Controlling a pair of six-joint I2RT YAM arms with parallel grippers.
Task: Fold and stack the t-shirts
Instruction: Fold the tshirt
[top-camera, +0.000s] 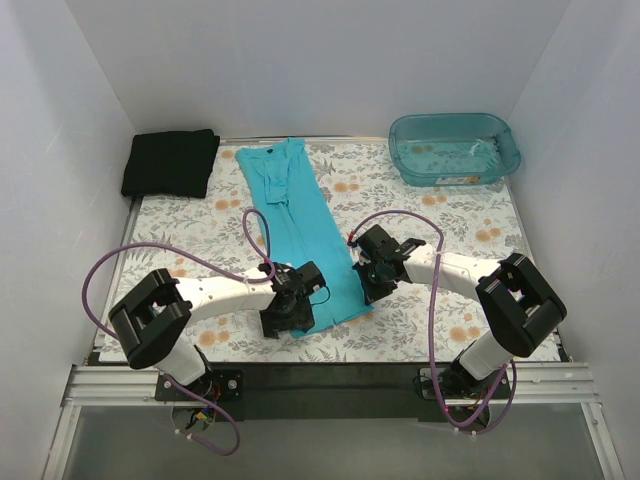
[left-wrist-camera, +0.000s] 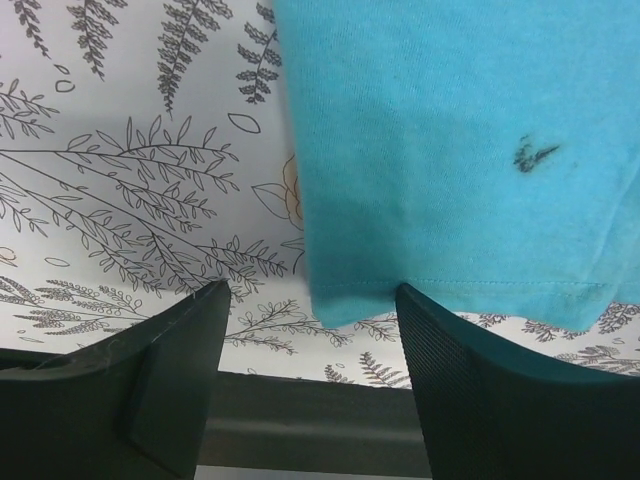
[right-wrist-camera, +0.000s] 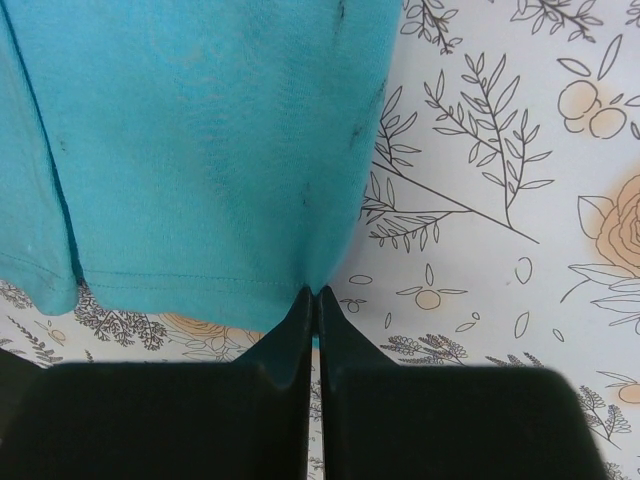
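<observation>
Top external view: a long turquoise-teal cloth t-shirt (top-camera: 295, 225) lies in the middle of the flowery worktop (top-camera: 450, 215). It is folded into a thin strip, with the neck far away and the bottom edge near the arms.
Other shirt: a plain black cloth t-shirt (top-camera: 170, 163) sits as a folded square in the far left corner, well apart from the teal one.
Tub: a see-through teal plastic tub (top-camera: 500, 160) stands in the far right corner. It is not part of the job.
Left side: the left hand (left-wrist-camera: 310, 300) is spread wide and holds nothing. The near left corner of the teal bottom edge lies between its fingers.
Right side: the right hand (right-wrist-camera: 317, 292) is squeezed tight, pinching the near right corner of that same edge.
Done so far: the black one looks fully folded. The teal one has its sides folded in.
Left to do: I think the left hand must pinch its corner. Then both can carry the bottom edge up toward the neck to make the strip short. After that, one shirt goes on top of the other.
</observation>
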